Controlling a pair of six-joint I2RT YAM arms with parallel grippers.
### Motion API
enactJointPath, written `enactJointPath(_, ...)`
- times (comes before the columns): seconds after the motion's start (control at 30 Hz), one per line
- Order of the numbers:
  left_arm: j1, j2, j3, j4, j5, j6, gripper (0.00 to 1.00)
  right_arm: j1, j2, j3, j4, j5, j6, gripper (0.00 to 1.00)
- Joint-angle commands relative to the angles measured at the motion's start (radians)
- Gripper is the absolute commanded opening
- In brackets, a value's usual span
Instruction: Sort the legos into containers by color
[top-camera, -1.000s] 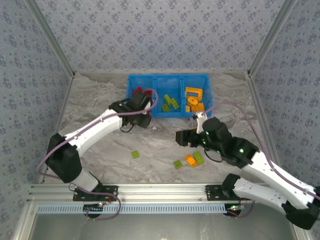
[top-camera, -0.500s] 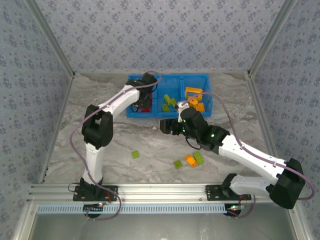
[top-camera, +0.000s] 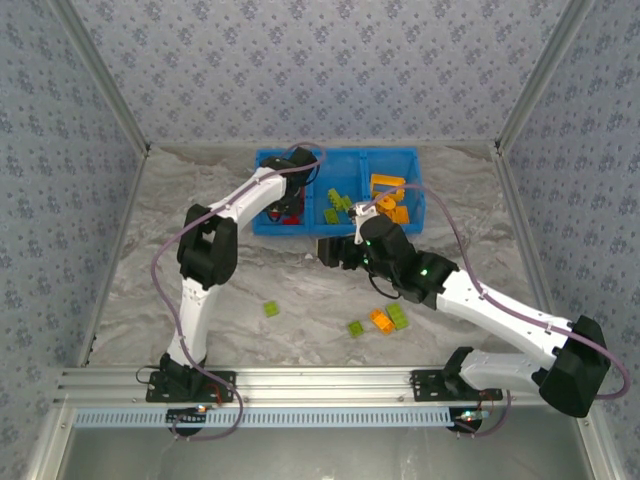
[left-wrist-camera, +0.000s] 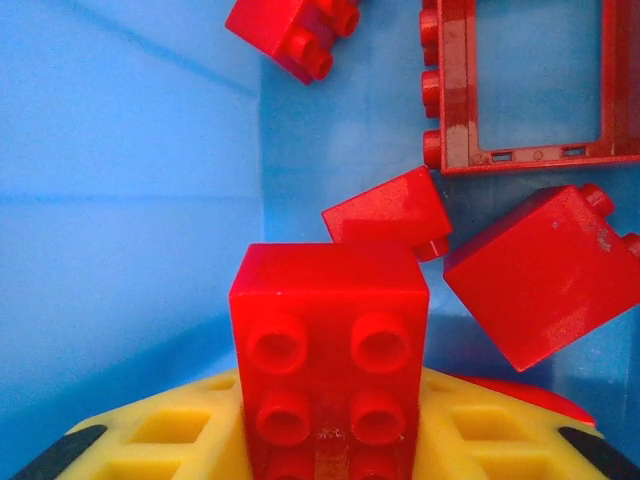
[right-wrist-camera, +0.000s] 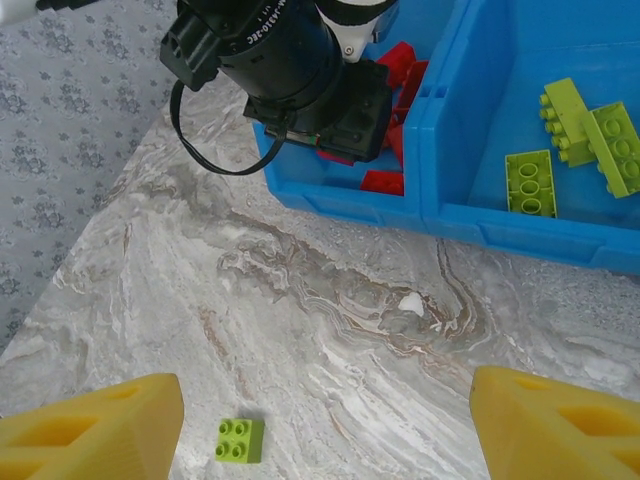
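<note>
Sorting nearly through: left gripper (left-wrist-camera: 330, 445) grasps red brick (left-wrist-camera: 330, 330) over left compartment (left-wrist-camera: 130, 250) of tray (top-camera: 340, 152), right gripper (right-wrist-camera: 325, 420) hangs spread and empty, four loose bricks (top-camera: 381, 320) wait near worktop's (top-camera: 200, 290) near edge.

One blue tray (top-camera: 337, 153) with three compartments. On the tabletop (top-camera: 300, 290), at the tray's 6 o'clock, are four loose pieces: three lime green bricks (top-camera: 271, 309) and one orange brick (top-camera: 381, 320). The middle compartment (right-wrist-camera: 500, 110) has three lime ones. In the left wrist view there is one red brick (left-wrist-camera: 330, 370) at 6 o'clock and five more beyond it, one an open frame (left-wrist-camera: 530, 90). The orange heap (top-camera: 388, 190) is too jumbled to count.
</note>
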Motion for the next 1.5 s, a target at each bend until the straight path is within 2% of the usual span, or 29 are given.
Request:
enactJointPath(0.0, 0.002, -0.013, 0.001, -0.030, -0.018, -0.018, 0.47, 0.005, -0.012, -0.006, 0.003, 0.017, 0.015, 0.78)
enactJointPath(0.13, -0.009, -0.055, -0.009, -0.023, -0.017, -0.016, 0.54, 0.005, -0.012, -0.006, -0.014, 0.025, 0.013, 0.78)
enactJointPath(0.4, -0.045, -0.204, -0.014, -0.012, -0.040, -0.037, 0.54, 0.003, -0.024, -0.003, -0.094, 0.096, 0.011, 0.77)
enactJointPath(0.43, -0.054, -0.244, -0.056, 0.002, -0.046, -0.045, 0.54, 0.003, -0.022, 0.002, -0.118, 0.114, 0.012, 0.76)
enactJointPath(0.6, -0.104, -0.479, -0.226, 0.084, -0.064, -0.096, 0.54, 0.056, 0.058, 0.061, -0.227, 0.169, -0.041, 0.71)
enactJointPath(0.8, -0.171, -0.885, -0.555, 0.130, -0.054, -0.210, 0.54, 0.242, 0.293, 0.143, -0.228, 0.148, -0.111, 0.70)
enactJointPath(0.93, -0.179, -1.169, -0.777, 0.099, 0.039, -0.254, 0.56, 0.326, 0.457, 0.223, -0.208, 0.131, -0.059, 0.72)
enactJointPath(1.07, -0.179, -1.444, -0.947, 0.029, 0.117, -0.294, 0.56, 0.351, 0.618, 0.350, -0.249, 0.092, 0.026, 0.74)
enactJointPath(1.17, -0.179, -1.615, -1.028, -0.047, 0.131, -0.333, 0.56, 0.361, 0.721, 0.440, -0.309, 0.082, 0.059, 0.75)
enactJointPath(1.33, -0.178, -1.797, -1.089, -0.093, 0.143, -0.355, 0.57, 0.367, 0.824, 0.527, -0.356, 0.068, 0.091, 0.76)
enactJointPath(1.47, -0.177, -1.827, -1.082, -0.113, 0.139, -0.344, 0.57, 0.365, 0.881, 0.586, -0.400, 0.066, 0.097, 0.74)
